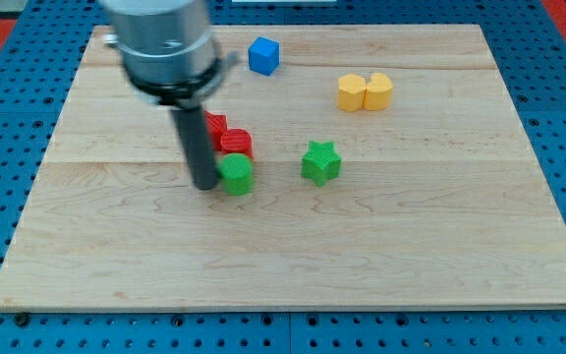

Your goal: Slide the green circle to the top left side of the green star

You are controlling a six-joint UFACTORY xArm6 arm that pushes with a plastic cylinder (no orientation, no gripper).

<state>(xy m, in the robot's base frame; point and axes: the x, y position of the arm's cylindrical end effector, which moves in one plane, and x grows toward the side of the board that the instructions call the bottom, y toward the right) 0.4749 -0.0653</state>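
The arm's big grey housing fills the view's top left, blurred and cut off by the upper edge, and it hides part of the worktop (pixel 293 265) behind it. Down from it comes the dark rod, and my tip (pixel 205 185) sits on the wood right against the left side of the green circle (pixel 236 174) — touching it or as good as, hard to call from here. There are no fingers on this arm, only the rod, so nothing opens, closes or grips.

Behind the rod, two red blocks: one (pixel 214 125) half hidden by the rod, shape impossible to read; the other (pixel 236 143) just above the green circle, touching it or nearly so, its shape clearly round.

The green circle itself is a short, bright green, round-edged block, lying flat, left of the board's centre. The green star (pixel 320 162) is off to its right, apart from it, with bare wood between, points clearly visible, sitting slightly higher in the view.

Up top, a blue cube (pixel 263 55) stands alone. At the view's upper right, two yellow blocks (pixel 365 92) are pressed together side by side; their exact shapes are hard to make out.
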